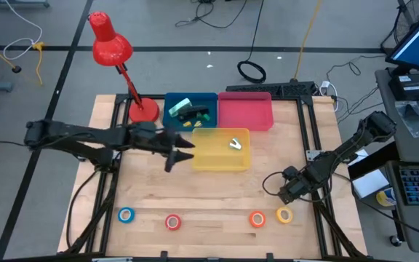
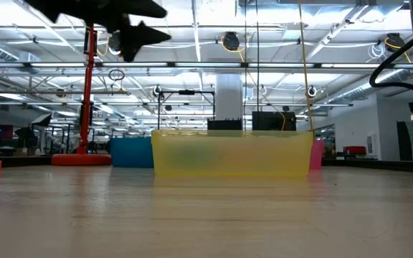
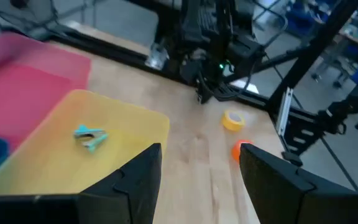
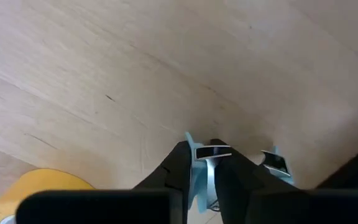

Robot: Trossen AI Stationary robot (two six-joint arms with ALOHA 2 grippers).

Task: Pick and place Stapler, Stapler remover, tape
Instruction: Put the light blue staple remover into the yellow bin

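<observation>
Tape is what we find along the near edge of the table [image 1: 217, 189]: four small rings with pale centres, lying flat in a loose row, the blue roll [image 1: 126, 215] farthest to the left, then the red roll [image 1: 172, 222], then the orange roll [image 1: 257, 218] just beside the yellow roll [image 1: 284, 215]. The stapler remover [image 1: 236, 143], a small pale clawed piece, lies inside the yellow bin [image 1: 220, 164], and a dark stapler [image 1: 195, 113] sits in the blue bin [image 1: 173, 100] behind it, next to the pink bin [image 1: 244, 113].

We see the left gripper [image 1: 182, 151] held above the table at the yellow bin's left wall, its two fingers [image 3: 138, 180] spread apart with nothing between them. The right gripper [image 1: 276, 183] rests low near the table's right edge, above the yellow roll, its fingers [image 4: 180, 165] drawn close together on a small teal item.

From above we get the whole row of rolls; the left wrist view shows only the yellow and orange ones, yet gives the remover's teal tint. The low view hides the bins' contents and shows the left gripper hanging high over the tabletop.
</observation>
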